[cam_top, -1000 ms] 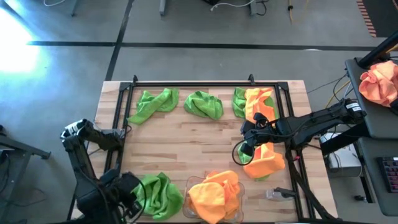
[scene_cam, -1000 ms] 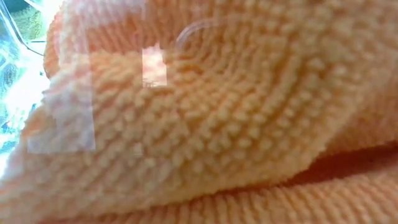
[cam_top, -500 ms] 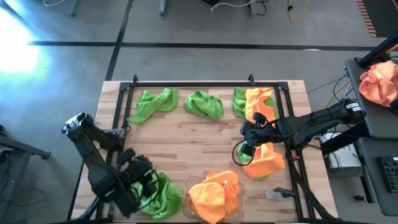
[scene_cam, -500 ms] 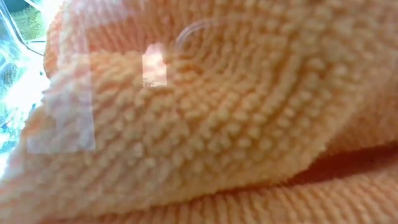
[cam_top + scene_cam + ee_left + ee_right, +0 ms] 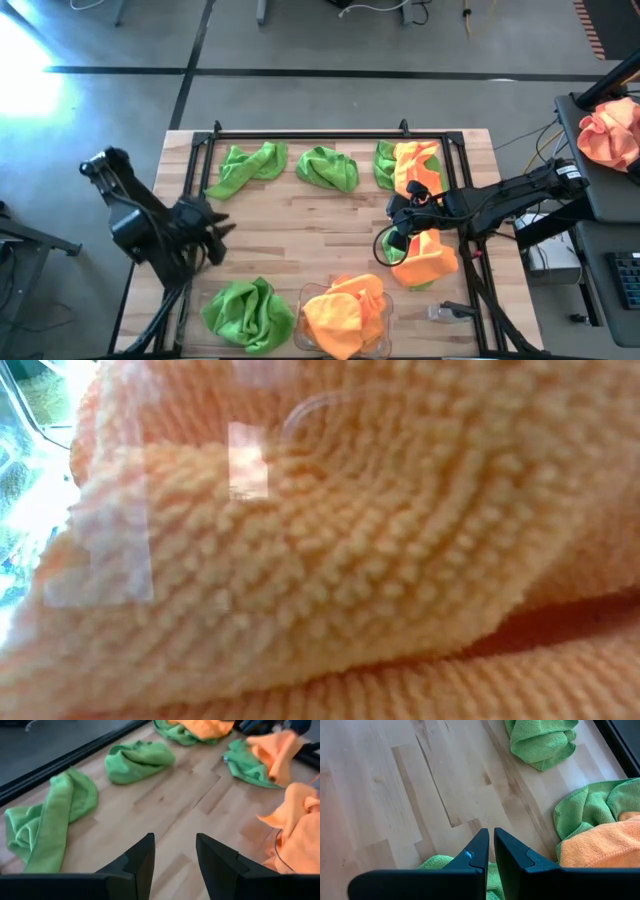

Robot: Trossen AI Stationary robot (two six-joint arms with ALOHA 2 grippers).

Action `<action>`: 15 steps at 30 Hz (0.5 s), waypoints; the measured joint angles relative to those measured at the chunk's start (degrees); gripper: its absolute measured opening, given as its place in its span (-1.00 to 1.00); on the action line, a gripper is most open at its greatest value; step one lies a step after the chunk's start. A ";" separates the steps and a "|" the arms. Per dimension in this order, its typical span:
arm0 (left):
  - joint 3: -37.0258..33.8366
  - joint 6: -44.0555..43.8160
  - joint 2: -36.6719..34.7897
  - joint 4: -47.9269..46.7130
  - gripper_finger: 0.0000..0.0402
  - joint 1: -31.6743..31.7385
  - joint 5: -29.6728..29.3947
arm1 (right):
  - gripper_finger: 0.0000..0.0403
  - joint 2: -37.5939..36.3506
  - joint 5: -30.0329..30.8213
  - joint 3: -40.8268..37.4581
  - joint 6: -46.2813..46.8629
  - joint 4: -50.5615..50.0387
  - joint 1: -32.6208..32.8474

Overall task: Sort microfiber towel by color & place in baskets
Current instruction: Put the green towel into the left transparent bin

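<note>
Two lime green towels (image 5: 245,168) (image 5: 328,168) lie along the table's far side, next to a green-and-orange heap (image 5: 410,165). At the near edge a green towel (image 5: 245,312) lies bunched, and beside it orange towels (image 5: 345,312) fill a clear basket (image 5: 303,293). My left gripper (image 5: 208,238) (image 5: 175,855) stands open and empty above the table's left part, pointing at the far towels (image 5: 140,760). My right gripper (image 5: 398,238) (image 5: 491,845) is shut with nothing in it, above the edge of an orange-on-green pile (image 5: 425,258).
A black metal frame (image 5: 300,133) borders the work area. The low view is filled by orange towel (image 5: 330,560) pressed against the clear basket wall. A paler orange cloth bundle (image 5: 610,130) sits off the table at the far right. Bare wood lies mid-table.
My left gripper has risen from beside the near-left green towel and gone toward the table's far edge, tipping up from steeply downward to a shallower slant. Its fingers have stayed open. The green towel lies where it was. My right arm has kept still.
</note>
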 joint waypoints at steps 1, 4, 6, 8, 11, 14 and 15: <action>-1.52 0.58 -2.06 0.05 -0.36 0.00 -0.17 | -0.89 0.00 0.01 0.00 0.02 0.00 0.00; -6.28 2.33 -7.88 1.16 -0.36 0.00 -0.44 | -0.89 0.00 0.02 0.00 0.02 0.02 0.00; -9.69 4.15 -11.91 2.53 -0.36 0.00 -1.63 | -0.89 0.00 0.06 0.00 0.02 0.02 -0.02; -12.94 5.21 -16.10 3.92 -0.36 0.00 -3.74 | -0.89 0.00 0.11 0.00 0.00 0.02 -0.02; -17.62 6.39 -22.15 6.45 -0.36 0.00 -7.68 | -0.89 0.00 0.11 0.00 0.11 0.03 -0.02; -21.62 6.91 -28.28 7.78 -0.36 0.00 -9.65 | -0.89 0.00 0.13 0.00 0.59 0.04 -0.02; -22.75 6.91 -30.18 7.93 -0.36 0.00 -10.14 | -0.89 0.00 0.13 0.00 0.59 0.02 -0.02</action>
